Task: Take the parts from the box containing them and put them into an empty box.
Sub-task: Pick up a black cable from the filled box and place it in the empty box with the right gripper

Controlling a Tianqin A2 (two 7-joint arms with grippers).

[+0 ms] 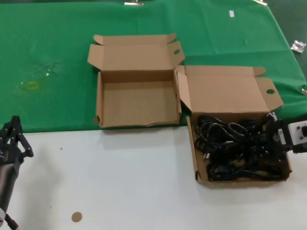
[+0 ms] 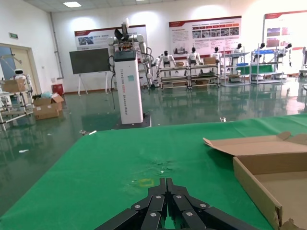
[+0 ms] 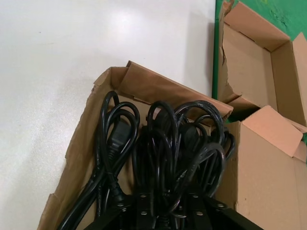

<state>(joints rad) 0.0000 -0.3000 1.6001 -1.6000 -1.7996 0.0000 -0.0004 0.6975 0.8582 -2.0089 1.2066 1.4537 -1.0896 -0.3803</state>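
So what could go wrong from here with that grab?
The power cords lie tangled together in the full box, so the right pincer, down among them, may drag up several at once. Trailing loops could catch the wall and pull the light carton along, or fall short of the empty box.

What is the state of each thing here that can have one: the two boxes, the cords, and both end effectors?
Empty box: lid open, nothing inside.
Box containing the parts: lid open, full of cords.
Power cords: tangled loops, all in their box.
Right end effector: down among the cords, fingers hidden.
Left end effector: shut, idle at the table's near left.
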